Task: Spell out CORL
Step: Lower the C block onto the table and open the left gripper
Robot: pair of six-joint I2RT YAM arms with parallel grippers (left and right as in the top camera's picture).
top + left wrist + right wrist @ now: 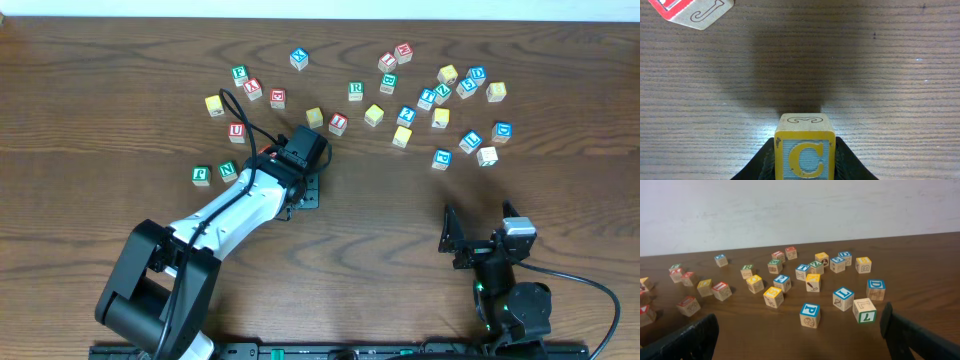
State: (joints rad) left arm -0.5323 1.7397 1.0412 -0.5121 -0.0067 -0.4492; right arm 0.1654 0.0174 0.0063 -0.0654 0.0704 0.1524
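Now, bottom centre of the wrist view, hidden overhead: left gripper (pixel 805 169) clamps yellow wooden C cube (pixel 804 132); right gripper (pixel 478 232) gapes wide.

Light falls evenly from above onto my counter (pixel 400 230), bright enough that the wood grain reads clearly. The scattered cubes (pixel 373 115) throw only short, soft shadows. Below my left wrist a broad, dim shadow spreads over the wood ahead of the yellow C cube (pixel 804 150), with a pale sheen beside its top edge. That cube is sharp. From my right wrist the white wall (pixel 800 210) looks mottled, far cubes go softer, and the fingers (pixel 690 341) of my right claw (pixel 800 322) are dark shapes with little detail.
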